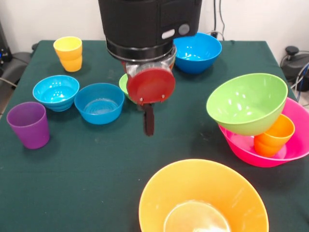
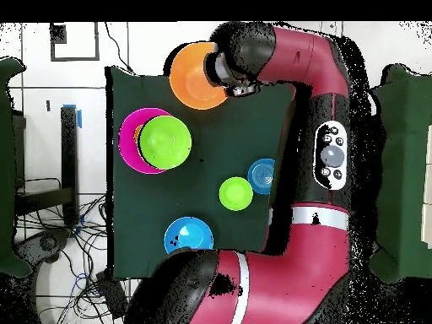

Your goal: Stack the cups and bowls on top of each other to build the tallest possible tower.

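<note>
Surface: dark green cloth-covered table (image 1: 96, 169), rectangular. Room: pale wall behind in front view, cables and dark gear at both table sides; overhead view shows white tiled floor (image 2: 51, 110) w/ cables along one table side.

Gripper (image 1: 148, 123): hangs under the black wrist w/ a red round disc; only one dark finger (image 1: 148, 121) visible below the disc, tip well above the cloth. Cannot tell if fingers are open or closed. Nothing seen held or touched.

Tower: large glossy pink plastic bowl (image 1: 270, 152) at front view's right edge as base; small orange plastic cup (image 1: 276, 135) upright inside it; medium lime-green plastic bowl (image 1: 247, 102) resting tilted on the cup, mouth turned toward camera. Overhead: green bowl (image 2: 165, 143) covers most of the pink one (image 2: 128, 139).

Large orange plastic bowl (image 1: 203, 200): alone on cloth at front view's bottom edge, upright, apart from tower. Overhead: wrist overlaps its rim (image 2: 196, 76).

Others, front view:
- yellow plastic cup (image 1: 68, 53), far left, upright
- purple plastic cup (image 1: 29, 124), left edge, upright
- small cyan plastic bowl (image 1: 56, 92) and small blue plastic bowl (image 1: 100, 102) side by side, v. close
- small green plastic bowl (image 1: 124, 83), mostly hidden behind gripper
- medium blue plastic bowl (image 1: 198, 52), far side, beside wrist
</note>
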`<control>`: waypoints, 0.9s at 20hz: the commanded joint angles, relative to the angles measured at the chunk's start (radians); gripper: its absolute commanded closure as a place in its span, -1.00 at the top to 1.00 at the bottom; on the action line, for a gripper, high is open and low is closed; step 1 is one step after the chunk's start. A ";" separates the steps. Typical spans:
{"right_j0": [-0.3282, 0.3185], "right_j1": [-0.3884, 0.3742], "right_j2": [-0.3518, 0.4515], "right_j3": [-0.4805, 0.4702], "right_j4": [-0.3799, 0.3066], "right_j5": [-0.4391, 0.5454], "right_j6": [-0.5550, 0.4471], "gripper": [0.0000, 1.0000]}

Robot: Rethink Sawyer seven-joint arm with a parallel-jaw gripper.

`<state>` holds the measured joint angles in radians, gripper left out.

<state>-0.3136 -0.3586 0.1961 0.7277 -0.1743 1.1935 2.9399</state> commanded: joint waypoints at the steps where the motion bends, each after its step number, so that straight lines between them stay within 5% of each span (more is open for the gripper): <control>1: 0.035 0.049 0.030 -0.039 -0.059 0.011 -0.163 1.00; 18: -0.011 -0.027 0.032 0.001 -0.001 0.090 -0.238 1.00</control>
<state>-0.3069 -0.3335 0.1958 0.6686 -0.1624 1.1937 2.9399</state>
